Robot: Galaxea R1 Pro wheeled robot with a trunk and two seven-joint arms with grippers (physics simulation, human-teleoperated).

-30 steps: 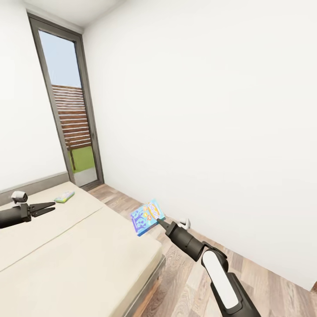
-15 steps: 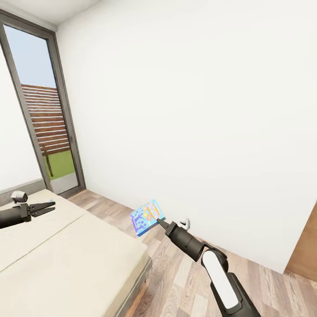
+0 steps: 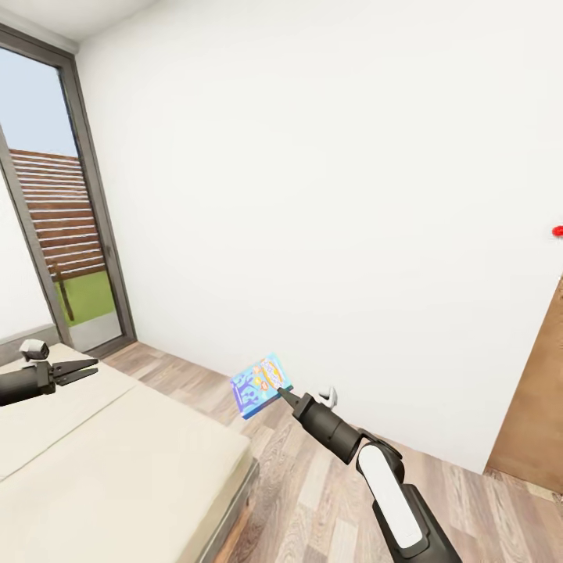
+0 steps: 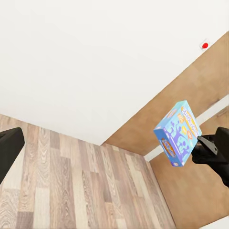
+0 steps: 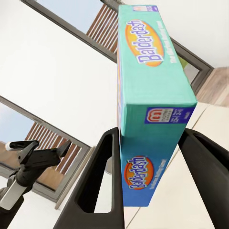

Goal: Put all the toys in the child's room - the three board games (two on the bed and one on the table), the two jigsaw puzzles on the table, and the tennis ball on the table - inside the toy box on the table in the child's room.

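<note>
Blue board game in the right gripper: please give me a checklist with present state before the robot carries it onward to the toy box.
1. Blue board game clamped in right gripper: ok.
2. Grip depth: both fingers flank one end of the box: ok.
3. Left gripper free, jaws open above the bed: ok.
4. Toy box located: cannot tell.
5. Wood floor ahead unobstructed: ok.

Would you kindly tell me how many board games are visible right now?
1: the blue board game, held in the right claw above the floor beside the bed. Others may lie outside the pictures.
</note>
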